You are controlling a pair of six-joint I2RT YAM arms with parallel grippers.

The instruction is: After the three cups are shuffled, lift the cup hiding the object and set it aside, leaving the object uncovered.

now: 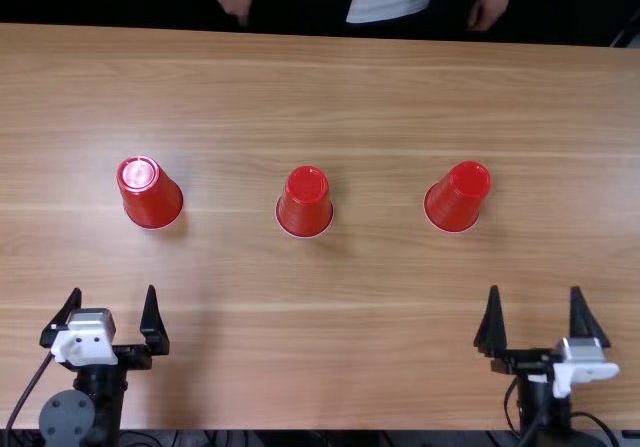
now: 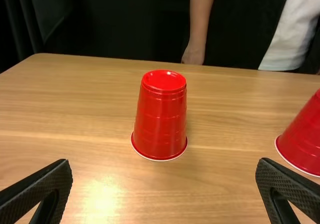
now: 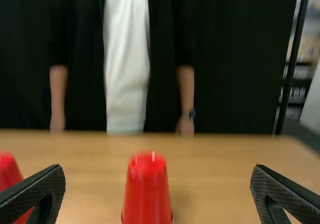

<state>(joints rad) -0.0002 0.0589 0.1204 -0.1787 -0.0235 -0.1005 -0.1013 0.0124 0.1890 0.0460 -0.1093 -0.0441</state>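
Upside down, three red plastic cups stand in a row across the middle of the light brown wooden table (image 1: 320,87). They are well apart from one another, each with its rim flat on the wood and its closed base facing up. The left cup (image 1: 150,195) stands almost straight ahead of the left pincer (image 1: 112,302). The middle cup (image 1: 305,202) stands between the two arms. The right cup (image 1: 458,197) stands ahead of the right pincer (image 1: 535,302), a little toward the middle from it. Both pincers hang near the table's near edge, well short of the row, with their fingers pointing toward the cups. The left pincer is spread wide and holds nothing; its wrist view looks between its fingers at the left cup, with the side of the middle cup at the picture's edge. The right pincer is likewise spread wide and empty, and its wrist view frames the right cup between its fingers.
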